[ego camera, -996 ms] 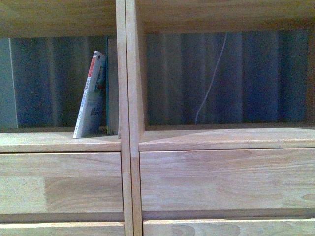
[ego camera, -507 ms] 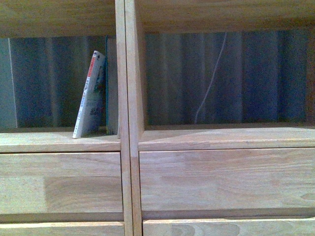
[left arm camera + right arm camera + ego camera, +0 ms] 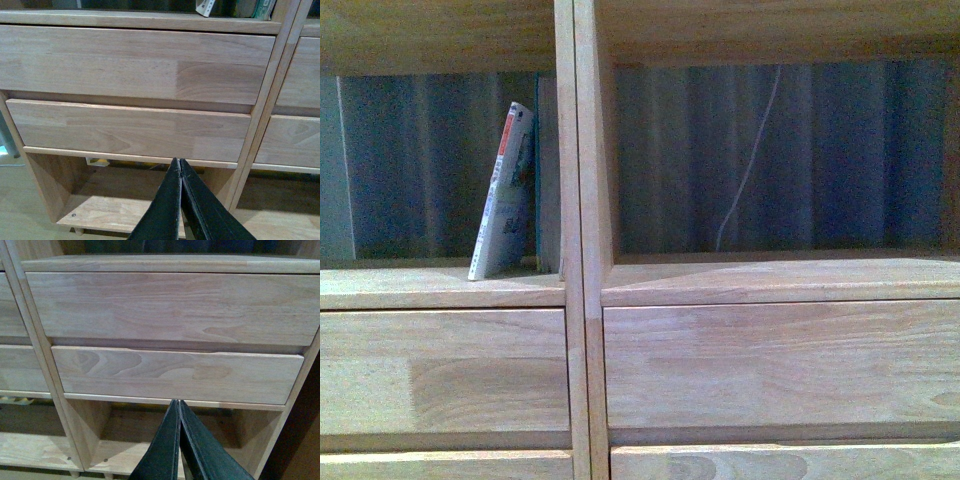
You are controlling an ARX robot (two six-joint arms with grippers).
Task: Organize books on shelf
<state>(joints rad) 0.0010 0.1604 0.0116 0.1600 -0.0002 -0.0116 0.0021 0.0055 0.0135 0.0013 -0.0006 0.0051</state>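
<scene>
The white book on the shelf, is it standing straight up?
No, the white book leans, its top tipped toward the shelf's centre divider.

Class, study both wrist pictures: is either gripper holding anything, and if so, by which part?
Nothing is held. The left gripper and the right gripper are both shut with nothing between the fingers, low before the shelf. The white paperback leans in its compartment.

The shelf [image 3: 582, 330] is pale, smooth matt wood with visible grain; the leaning book [image 3: 503, 195] has a glossy paper cover.
</scene>
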